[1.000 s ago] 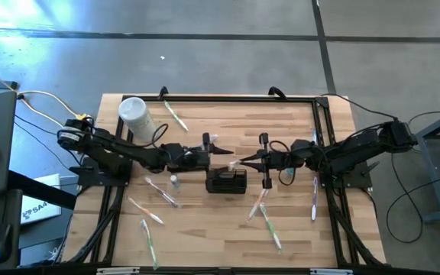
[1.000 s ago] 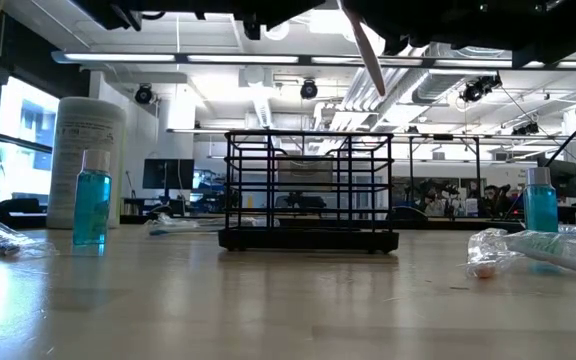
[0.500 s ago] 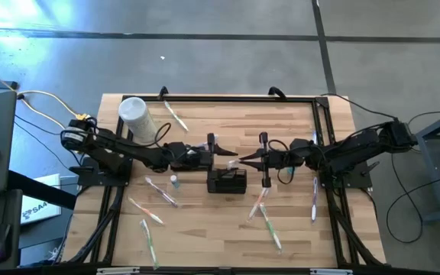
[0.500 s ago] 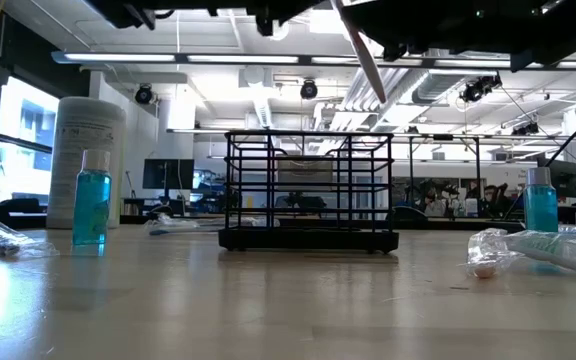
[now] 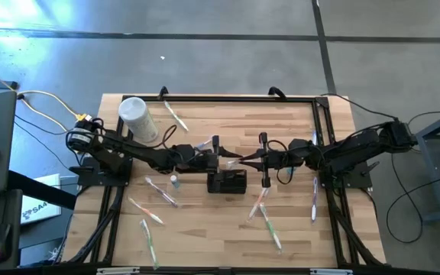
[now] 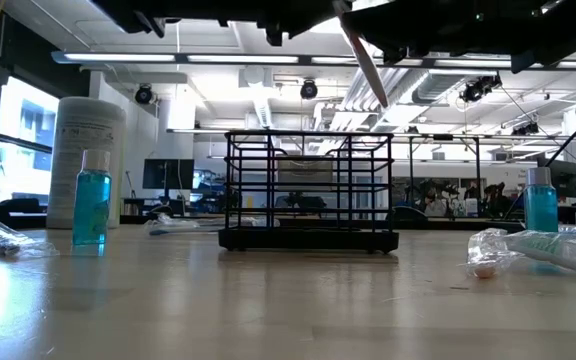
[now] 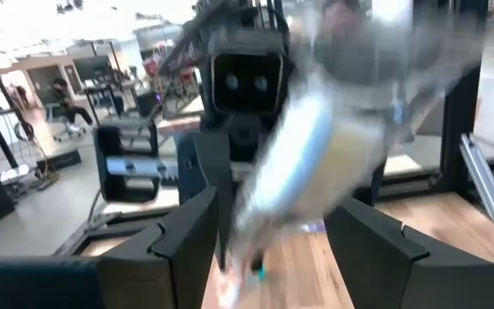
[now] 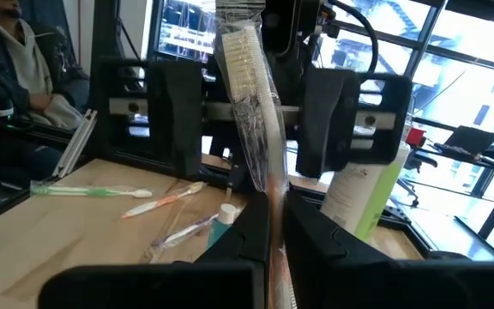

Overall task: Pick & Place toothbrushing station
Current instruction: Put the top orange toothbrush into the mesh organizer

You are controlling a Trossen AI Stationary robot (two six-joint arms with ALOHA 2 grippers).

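We see right gripper (image 5: 241, 161) clamping wrapped toothbrush (image 8: 249, 94) above toothbrushing station (image 5: 227, 181); left gripper (image 5: 218, 153) empty. Risk: 2 grippers collide, brush misses slot.

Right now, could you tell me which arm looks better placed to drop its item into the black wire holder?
Probably the right gripper: it is shut on a wrapped toothbrush beside the black wire holder. The left gripper is part open and empty.

Blurred beyond naming: a pale wrapped object (image 7: 316, 154) filling the left wrist view. Both arms cut off at the low view's top edge. Wrapped toothbrush (image 8: 249, 103) handle hidden between the right gripper's fingers (image 8: 311, 232).
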